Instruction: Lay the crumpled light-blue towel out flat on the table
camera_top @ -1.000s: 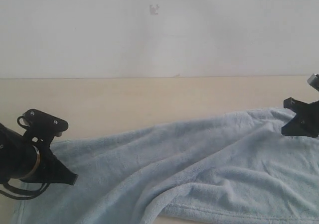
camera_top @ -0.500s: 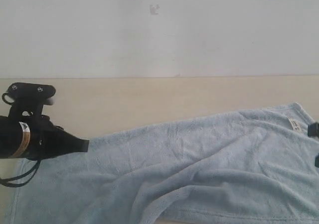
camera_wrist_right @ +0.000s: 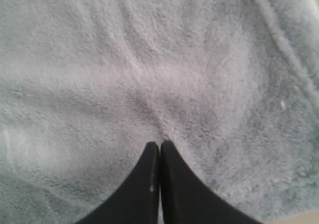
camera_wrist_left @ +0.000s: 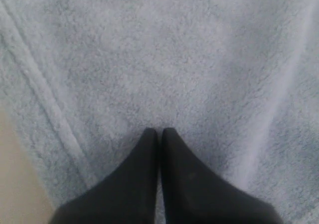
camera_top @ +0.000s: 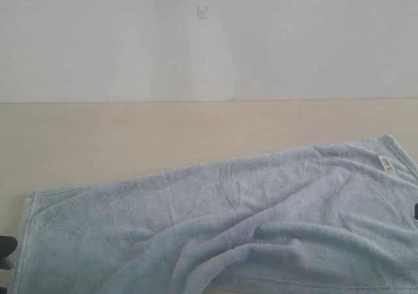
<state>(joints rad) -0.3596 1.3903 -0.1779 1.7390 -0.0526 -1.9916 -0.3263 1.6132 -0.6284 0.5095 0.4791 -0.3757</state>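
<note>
The light-blue towel [camera_top: 222,222] lies stretched across the beige table [camera_top: 163,134], from its left corner to the right corner with the white tag [camera_top: 385,163]. Long soft folds run through its middle and its front part is still rumpled. In the exterior view only a dark tip of my left gripper [camera_top: 5,247] shows at the left edge and a sliver of my right gripper [camera_top: 416,210] at the right edge. My left gripper [camera_wrist_left: 159,131] is shut and empty just above the towel [camera_wrist_left: 189,59], near its hem. My right gripper [camera_wrist_right: 160,143] is shut and empty over the towel [camera_wrist_right: 149,59].
A plain white wall [camera_top: 209,39] rises behind the table. Bare table lies between the towel and the wall. A strip of table [camera_wrist_left: 15,184] shows beside the hem in the left wrist view.
Both arms have drawn back out to the edges of the exterior view. The towel's left corner, covered by the left arm before, now lies exposed on the table.
</note>
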